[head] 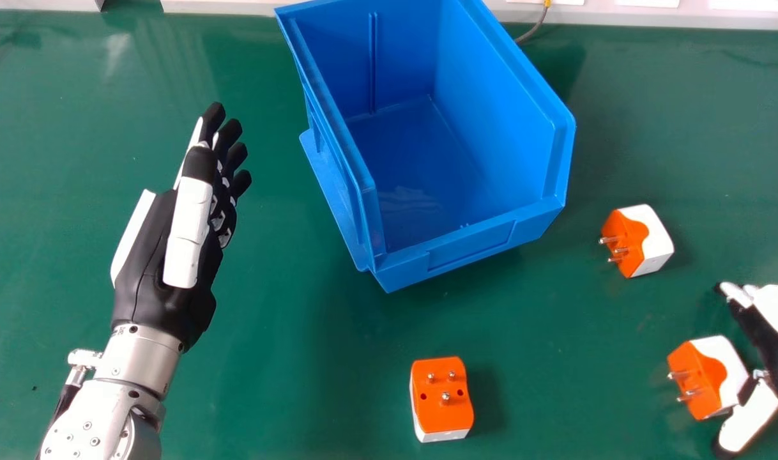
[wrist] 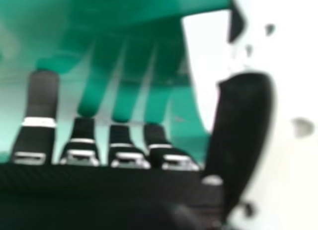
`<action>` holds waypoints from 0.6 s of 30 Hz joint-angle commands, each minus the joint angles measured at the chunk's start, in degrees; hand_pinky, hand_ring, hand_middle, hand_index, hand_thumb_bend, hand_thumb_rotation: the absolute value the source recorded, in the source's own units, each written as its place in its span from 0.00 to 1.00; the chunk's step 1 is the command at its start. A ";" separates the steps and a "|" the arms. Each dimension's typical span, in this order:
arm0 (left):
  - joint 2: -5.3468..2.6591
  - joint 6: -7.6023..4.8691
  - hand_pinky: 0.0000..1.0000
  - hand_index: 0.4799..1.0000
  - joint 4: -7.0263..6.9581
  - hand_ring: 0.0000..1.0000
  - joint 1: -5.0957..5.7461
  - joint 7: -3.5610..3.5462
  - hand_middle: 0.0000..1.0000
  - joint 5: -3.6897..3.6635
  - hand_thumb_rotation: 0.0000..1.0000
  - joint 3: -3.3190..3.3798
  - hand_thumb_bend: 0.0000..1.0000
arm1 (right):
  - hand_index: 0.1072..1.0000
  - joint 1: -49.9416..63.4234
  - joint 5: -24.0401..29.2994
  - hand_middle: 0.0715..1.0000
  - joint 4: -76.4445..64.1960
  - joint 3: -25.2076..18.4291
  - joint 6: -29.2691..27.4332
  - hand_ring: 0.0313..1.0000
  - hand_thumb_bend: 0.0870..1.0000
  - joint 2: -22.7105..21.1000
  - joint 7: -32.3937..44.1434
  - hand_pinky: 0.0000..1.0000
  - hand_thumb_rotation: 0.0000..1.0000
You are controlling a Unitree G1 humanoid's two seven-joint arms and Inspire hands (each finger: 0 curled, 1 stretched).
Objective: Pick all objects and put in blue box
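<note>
My right hand (head: pixel 777 351) is at the right edge of the head view, open, its thumb and fingers on either side of the right end of an orange-and-white plug adapter (head: pixel 705 377). Whether they touch it I cannot tell. In the right hand view my right hand (wrist: pixel 243 125) has straight fingers. A second adapter (head: pixel 637 240) lies farther back, pins toward the left. The third adapter (head: pixel 441 397) rests near the front middle, pins up. The blue box (head: pixel 472 246) stands at the back centre, its visible floor bare. My left hand (head: pixel 165 255) is open, left of the box.
The green table (head: pixel 267 358) extends around the box and adapters. A pale ledge (head: pixel 229 6) runs along the back edge, with a cable (head: pixel 534 30) behind the box's right side.
</note>
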 commanded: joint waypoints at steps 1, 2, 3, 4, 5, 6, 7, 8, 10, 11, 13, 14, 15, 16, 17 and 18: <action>0.06 -1.21 1.00 1.00 -0.22 1.00 -0.77 -0.15 1.00 0.00 0.96 -0.06 0.85 | 0.87 0.41 0.06 0.91 -2.95 1.72 0.21 0.88 0.87 1.43 0.68 0.74 0.06; 0.06 -1.16 1.00 1.00 -0.26 1.00 -0.76 -0.12 1.00 0.00 0.96 -0.06 0.85 | 0.87 0.59 -0.10 0.91 -3.53 1.93 0.37 0.88 0.87 1.48 0.58 0.74 0.06; 0.04 -1.21 1.00 1.00 -0.25 1.00 -0.75 -0.07 1.00 0.05 0.96 -0.06 0.85 | 0.86 0.72 -0.25 0.90 -3.99 2.13 0.56 0.86 0.86 1.58 0.52 0.71 0.06; 0.06 -1.29 1.00 1.00 -0.20 1.00 -0.76 -0.09 1.00 0.10 0.96 -0.07 0.85 | 0.86 0.78 -0.40 0.90 -4.27 2.33 0.79 0.86 0.86 1.68 0.49 0.71 0.06; 0.12 -1.30 1.00 1.00 -0.17 1.00 -0.77 -0.11 1.00 0.19 0.96 -0.11 0.85 | 0.85 0.79 -0.57 0.89 -4.41 2.55 0.98 0.84 0.85 1.75 0.45 0.68 0.07; 0.18 -1.27 1.00 1.00 -0.16 1.00 -0.77 -0.10 1.00 0.27 0.96 -0.14 0.85 | 0.85 0.79 -0.58 0.89 -4.45 2.69 1.08 0.84 0.85 1.83 0.46 0.68 0.07; 0.22 -1.21 1.00 1.00 -0.18 1.00 -0.76 -0.08 1.00 0.36 0.96 -0.17 0.85 | 0.85 0.79 -0.45 0.89 -4.48 2.74 1.18 0.84 0.85 1.91 0.48 0.68 0.07; 0.22 -1.25 1.00 1.00 -0.19 1.00 -0.75 -0.08 1.00 0.38 0.96 -0.17 0.85 | 0.84 0.81 -0.31 0.88 -4.49 2.75 1.21 0.82 0.84 2.01 0.44 0.66 0.07; 0.22 -1.32 1.00 1.00 -0.17 1.00 -0.76 -0.33 1.00 0.11 0.96 -0.15 0.85 | 0.84 0.88 0.05 0.88 -4.54 2.63 1.28 0.82 0.84 2.25 0.33 0.66 0.07; 0.23 -1.18 1.00 1.00 -0.29 1.00 -0.72 -0.26 1.00 0.12 0.96 -0.15 0.85 | 0.83 0.96 0.41 0.87 -4.65 2.42 1.37 0.80 0.84 2.47 0.28 0.64 0.07; 0.21 -1.53 1.00 1.00 -0.01 1.00 -0.82 -0.18 1.00 0.26 0.96 -0.08 0.85 | 0.83 1.07 1.06 0.87 -4.82 2.03 1.56 0.80 0.84 2.85 0.34 0.64 0.07; 0.18 -1.67 1.00 1.00 0.10 1.00 -0.85 -0.08 1.00 0.38 0.96 -0.07 0.85 | 0.81 1.07 1.23 0.86 -4.81 1.91 1.60 0.78 0.83 2.93 0.33 0.62 0.05; 0.19 -1.82 1.00 1.00 0.21 1.00 -0.88 -0.05 1.00 0.48 0.96 -0.07 0.85 | 0.81 1.02 1.28 0.86 -4.77 1.87 1.67 0.78 0.83 2.99 0.29 0.62 0.05; 0.25 -1.84 1.00 1.00 0.24 1.00 -0.89 -0.08 1.00 0.54 0.96 -0.09 0.85 | 0.81 0.99 1.21 0.86 -4.65 1.84 1.72 0.78 0.83 3.11 -0.01 0.62 0.05; 0.29 -1.88 1.00 1.00 0.33 1.00 -0.95 -0.15 1.00 0.55 0.96 -0.10 0.85 | 0.79 0.96 0.90 0.83 -4.76 1.91 1.98 0.76 0.82 3.23 -0.26 0.62 0.04; 0.28 -1.79 1.00 1.00 0.34 1.00 -0.99 -0.17 1.00 0.53 0.96 -0.10 0.85 | 0.79 0.95 0.32 0.83 -4.92 2.14 2.23 0.76 0.82 3.24 -0.52 0.62 0.04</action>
